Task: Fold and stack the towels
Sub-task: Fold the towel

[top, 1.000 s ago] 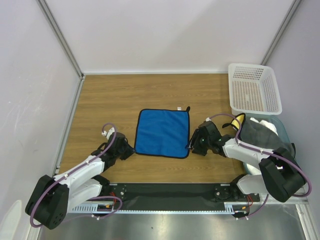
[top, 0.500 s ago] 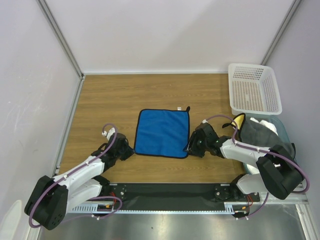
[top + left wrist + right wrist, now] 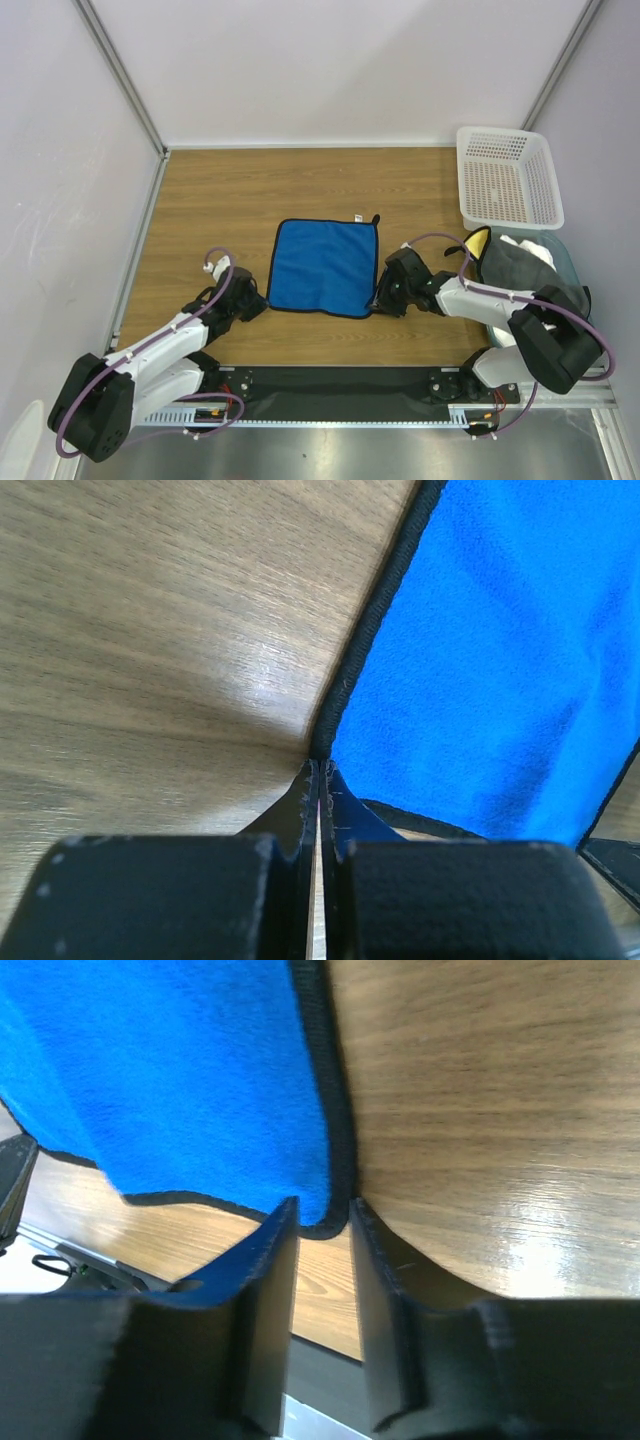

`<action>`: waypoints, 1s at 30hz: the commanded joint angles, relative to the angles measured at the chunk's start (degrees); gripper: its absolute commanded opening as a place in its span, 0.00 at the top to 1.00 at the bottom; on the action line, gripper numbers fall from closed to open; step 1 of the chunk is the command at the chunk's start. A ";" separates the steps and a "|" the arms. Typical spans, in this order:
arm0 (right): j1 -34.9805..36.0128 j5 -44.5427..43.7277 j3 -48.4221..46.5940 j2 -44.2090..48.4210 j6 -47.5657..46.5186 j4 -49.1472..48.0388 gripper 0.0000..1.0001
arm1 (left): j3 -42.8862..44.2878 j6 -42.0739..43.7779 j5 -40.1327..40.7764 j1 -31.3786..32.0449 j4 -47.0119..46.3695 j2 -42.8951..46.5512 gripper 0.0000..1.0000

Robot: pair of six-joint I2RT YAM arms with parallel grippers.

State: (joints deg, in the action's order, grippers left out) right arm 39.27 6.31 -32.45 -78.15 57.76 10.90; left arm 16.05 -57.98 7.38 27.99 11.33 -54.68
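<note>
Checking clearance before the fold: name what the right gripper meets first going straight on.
The blue towel: its dark-edged near corner sits between the open fingers of the right gripper, so contact would likely come almost at once.

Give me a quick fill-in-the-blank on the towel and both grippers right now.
The left gripper is ___ on the blue towel, at its near-left corner.
The right gripper straddles the near-right corner, jaws ___.
The towel's edging is ___.
The basket stands at the far-___ corner of the table.
Missing words: shut; open; black; right.
</note>
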 commanded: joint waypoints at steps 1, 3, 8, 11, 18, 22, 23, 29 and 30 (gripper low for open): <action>0.55 -0.16 -0.25 -2.00 0.69 3.70 0.69 | 0.38 1.02 1.15 0.66 0.09 0.45 1.00; 0.64 0.02 -0.51 -2.53 0.43 3.26 0.80 | 0.47 1.11 1.24 0.75 0.27 0.27 1.00; 0.55 -1.20 -1.83 -1.40 -0.28 5.36 1.00 | 1.96 1.55 3.95 0.93 3.34 1.58 1.00; 0.55 -2.52 -2.71 0.53 -0.89 7.21 1.00 | 3.10 1.46 6.32 1.02 5.80 3.60 1.00; 0.37 -4.20 -4.38 4.14 -1.51 10.02 1.00 | 5.48 2.25 8.71 1.10 8.18 5.90 1.00; -1.03 -3.76 -5.96 4.76 -1.94 10.37 1.00 | 7.41 2.43 8.71 1.19 9.23 5.28 1.00; -1.56 -3.58 -6.48 4.76 -2.29 10.37 1.00 | 8.28 2.69 8.71 1.19 9.32 5.19 1.00; -6.47 -0.95 -8.59 3.71 -3.79 7.92 1.00 | 13.81 3.57 11.51 1.19 10.46 2.39 1.00; -6.74 -0.42 -9.56 3.45 -4.23 7.56 1.00 | 14.52 3.48 11.69 1.19 10.46 1.77 1.00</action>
State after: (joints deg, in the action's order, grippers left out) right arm 34.11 5.19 -38.61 -74.65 55.37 19.42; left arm 26.39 -56.34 15.35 28.93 21.28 -51.53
